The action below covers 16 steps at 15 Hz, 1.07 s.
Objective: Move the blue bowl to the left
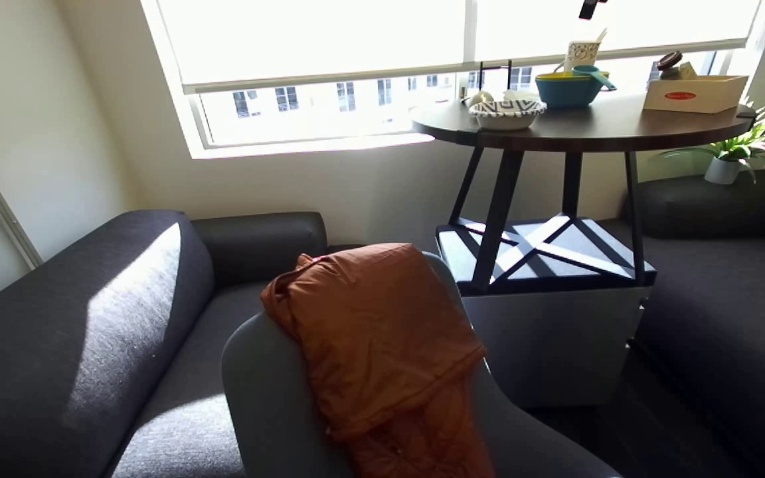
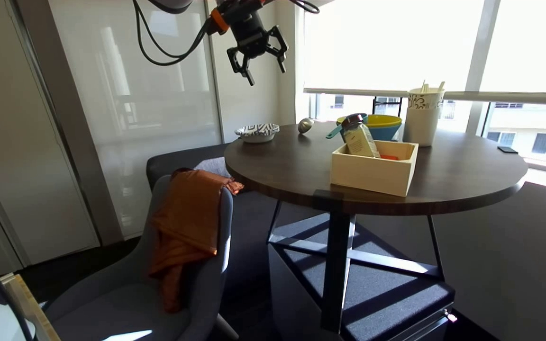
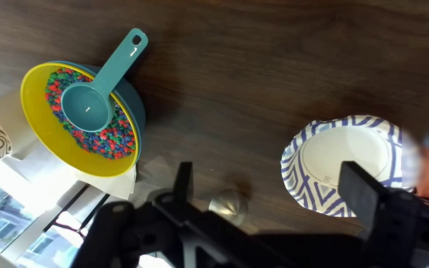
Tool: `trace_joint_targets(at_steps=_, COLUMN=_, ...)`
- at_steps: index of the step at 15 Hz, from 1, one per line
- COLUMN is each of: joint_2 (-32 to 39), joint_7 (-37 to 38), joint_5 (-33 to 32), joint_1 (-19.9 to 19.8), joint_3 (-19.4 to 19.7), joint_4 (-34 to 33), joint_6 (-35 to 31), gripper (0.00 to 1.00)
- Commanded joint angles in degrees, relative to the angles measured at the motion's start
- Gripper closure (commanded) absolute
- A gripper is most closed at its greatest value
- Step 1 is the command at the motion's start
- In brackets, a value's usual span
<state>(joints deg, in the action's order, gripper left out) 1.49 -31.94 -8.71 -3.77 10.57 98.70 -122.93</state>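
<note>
Presumably, the round table [image 2: 292, 161] gathers everything within one reach. On it, near the edge in an exterior view, stands a wooden box [image 2: 368, 175], probably there to corral loose things. Beyond the box sits the blue bowl [image 2: 386, 131], yellow inside, beside a tall cup [image 2: 423, 121]; whether they touch I cannot tell. A paper bowl [image 3: 337, 149] rests well apart from them, perhaps meant for portions. The pincer [image 2: 267, 77] hangs higher than the table top, likely to clear the clutter, its jaws wide apart with nothing between. Smaller still, a jar [image 2: 362, 139] leans in the box, whose walls seem to stop it toppling, and a scoop [image 3: 107, 80] lies in the blue bowl, handle over the rim, presumably handy for the coloured pebbles [image 3: 112, 145] underneath.

As for reach, the blue bowl lies lower than the pincer and well off to one side: in the wrist view it shows up and left of the jaws.
</note>
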Motion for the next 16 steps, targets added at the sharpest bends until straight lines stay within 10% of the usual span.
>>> trace_joint_targets(at_steps=1, joint_2=0.03, joint_7=-0.02, joint_5=0.00, joint_1=-1.41, joint_3=-1.39, joint_4=-0.28, joint_6=0.19, gripper=0.00)
trace_joint_targets(at_steps=16, joint_2=10.29, joint_7=-11.50, joint_5=8.21, joint_1=-6.64, joint_3=-2.01, joint_4=-7.05, joint_6=-1.08, gripper=0.00)
